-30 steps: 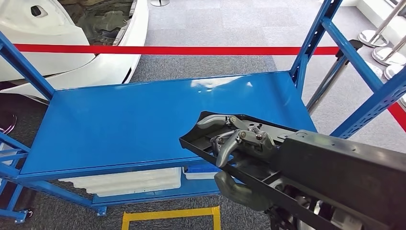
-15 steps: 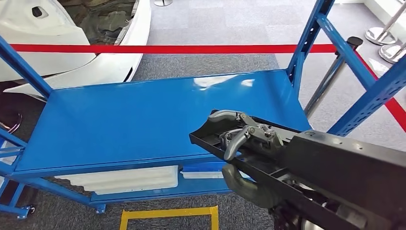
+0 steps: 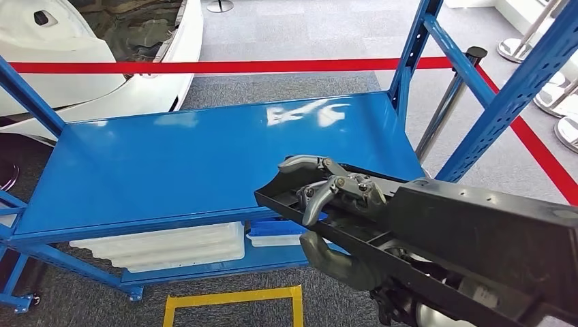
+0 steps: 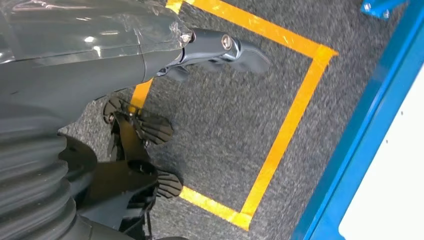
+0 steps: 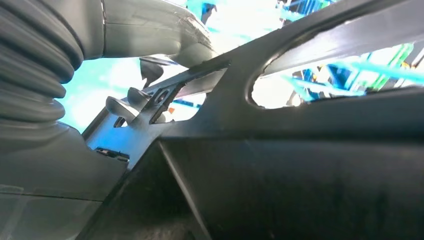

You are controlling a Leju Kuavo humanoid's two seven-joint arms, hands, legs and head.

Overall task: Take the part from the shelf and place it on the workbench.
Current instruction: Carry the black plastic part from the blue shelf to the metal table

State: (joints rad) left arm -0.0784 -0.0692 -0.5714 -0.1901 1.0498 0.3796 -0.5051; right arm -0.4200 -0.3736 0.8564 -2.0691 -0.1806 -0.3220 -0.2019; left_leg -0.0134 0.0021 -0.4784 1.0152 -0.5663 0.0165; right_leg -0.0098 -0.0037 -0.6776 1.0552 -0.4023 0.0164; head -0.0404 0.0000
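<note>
My right hand [image 3: 332, 193] grips a long black plastic part [image 3: 477, 231], fingers hooked over its upper edge and the thumb under it. The part's tip hangs by the middle of the blue shelf board's front edge, just above it. Up close in the right wrist view, the black part [image 5: 300, 165] sits against my right hand [image 5: 150, 95]. My left hand [image 4: 165, 115] hangs over grey carpet with its fingers apart and nothing in it.
Blue shelf uprights [image 3: 504, 102] rise at the right. White trays [image 3: 170, 245] lie on the lower shelf. A red barrier tape [image 3: 204, 66] and a white car body [image 3: 68, 61] stand behind. A yellow tape square [image 3: 232, 300] marks the floor. Chrome stanchions [image 3: 518, 48] stand far right.
The whole picture has shifted, so the camera moved: the shelf now sits further left in view. My right hand keeps its grip on the black part.
</note>
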